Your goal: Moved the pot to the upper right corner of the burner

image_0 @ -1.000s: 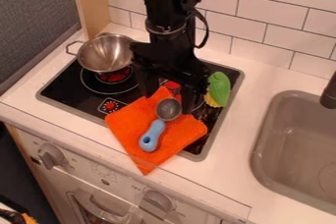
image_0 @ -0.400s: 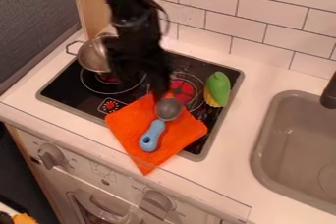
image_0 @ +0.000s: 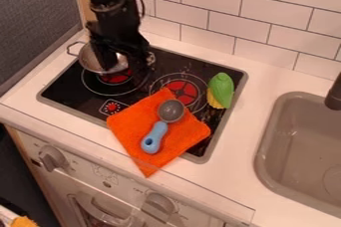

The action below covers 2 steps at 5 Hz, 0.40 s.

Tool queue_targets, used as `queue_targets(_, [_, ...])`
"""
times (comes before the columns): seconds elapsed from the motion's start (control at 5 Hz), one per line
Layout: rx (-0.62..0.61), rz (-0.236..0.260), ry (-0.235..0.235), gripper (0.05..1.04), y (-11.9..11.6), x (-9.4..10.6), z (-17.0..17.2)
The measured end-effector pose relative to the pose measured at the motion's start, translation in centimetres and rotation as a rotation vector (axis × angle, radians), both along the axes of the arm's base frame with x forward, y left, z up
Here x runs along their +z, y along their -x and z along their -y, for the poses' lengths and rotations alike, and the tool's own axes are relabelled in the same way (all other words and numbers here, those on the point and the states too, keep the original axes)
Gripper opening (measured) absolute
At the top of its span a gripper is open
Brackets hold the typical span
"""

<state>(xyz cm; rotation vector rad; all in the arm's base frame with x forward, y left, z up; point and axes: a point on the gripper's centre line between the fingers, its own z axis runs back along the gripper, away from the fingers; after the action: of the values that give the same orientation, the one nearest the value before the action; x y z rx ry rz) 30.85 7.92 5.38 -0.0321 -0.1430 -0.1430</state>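
One pot (image_0: 87, 60) at ten o'clock on stove (image_0: 67, 85), partly hidden behind gripper (image_0: 121, 66), jaws spread, sink (image_0: 289, 146) at four o'clock, cut off

From the centre of my view, my gripper (image_0: 122, 70) hangs at ten o'clock, fingers parted, over the steel pot (image_0: 88, 61). The pot sits on the black cooktop (image_0: 67, 82), its visible handle pointing toward ten. Another burner (image_0: 183, 91) lies near the centre, with a green-and-yellow toy (image_0: 222, 89) at three o'clock. At six I have an orange cloth (image_0: 133, 121), partly over the cooktop's edge, and on it a blue-handled spoon (image_0: 155, 135), bowl toward one o'clock. The sink (image_0: 293, 146) lies at four.
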Motion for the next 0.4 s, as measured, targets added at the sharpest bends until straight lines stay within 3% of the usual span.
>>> queue_targets(0.4, [-0.089,0.006,-0.087,1.0,-4.5,-0.8,0.0])
